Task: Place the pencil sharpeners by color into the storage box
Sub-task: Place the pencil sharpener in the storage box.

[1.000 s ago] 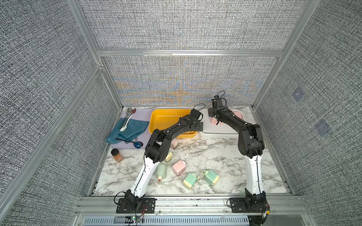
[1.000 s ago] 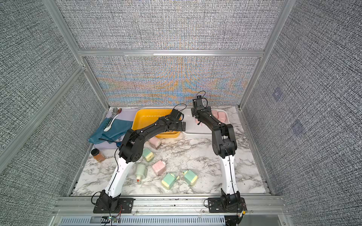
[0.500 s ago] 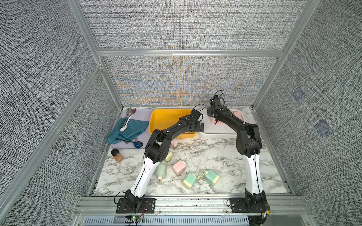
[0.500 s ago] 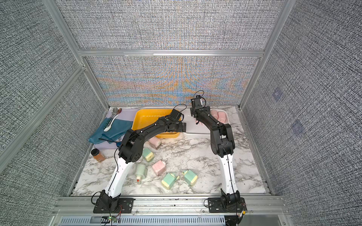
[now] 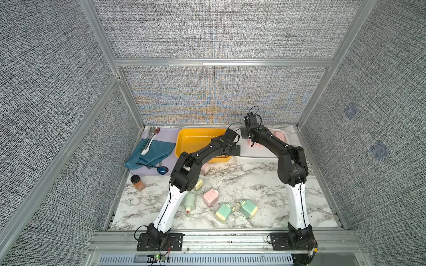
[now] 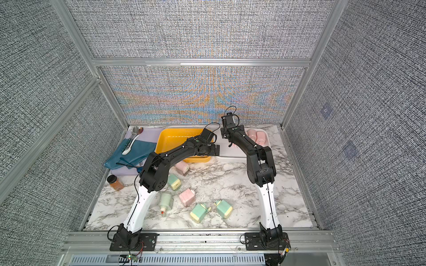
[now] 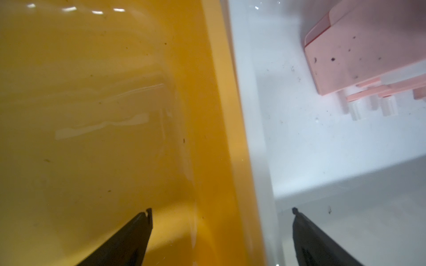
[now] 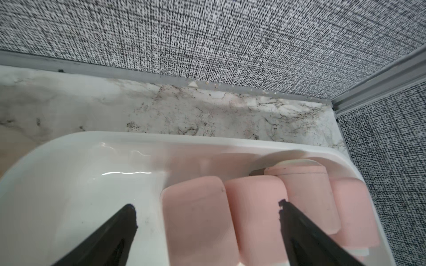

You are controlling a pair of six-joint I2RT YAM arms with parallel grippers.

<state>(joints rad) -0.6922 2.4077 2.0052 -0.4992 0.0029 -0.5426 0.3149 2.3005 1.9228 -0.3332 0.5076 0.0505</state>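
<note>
A yellow storage box (image 5: 184,147) and a white storage box (image 5: 258,157) stand side by side at the back. Several pink pencil sharpeners (image 8: 196,218) lie in the white box, seen also in both top views (image 5: 279,135) (image 6: 257,135). One of them (image 7: 345,57) shows in the left wrist view. Green sharpeners (image 5: 223,211) (image 5: 247,208) (image 5: 190,201) and pink ones (image 5: 210,197) (image 5: 205,170) lie on the table. My left gripper (image 7: 221,210) is open and empty, straddling the two boxes' adjoining walls. My right gripper (image 8: 206,205) hangs open over the pink sharpeners, holding nothing.
A brown spice jar (image 5: 137,182) stands at the table's left. Behind it a blue cloth (image 5: 152,154) with spoons lies on a lavender tray (image 5: 167,135). A fourth green sharpener (image 6: 174,182) sits partly under my left arm. The enclosure walls close in behind the boxes.
My right arm has shifted slightly over the white box. The left arm has held still. Both grippers have stayed open.
</note>
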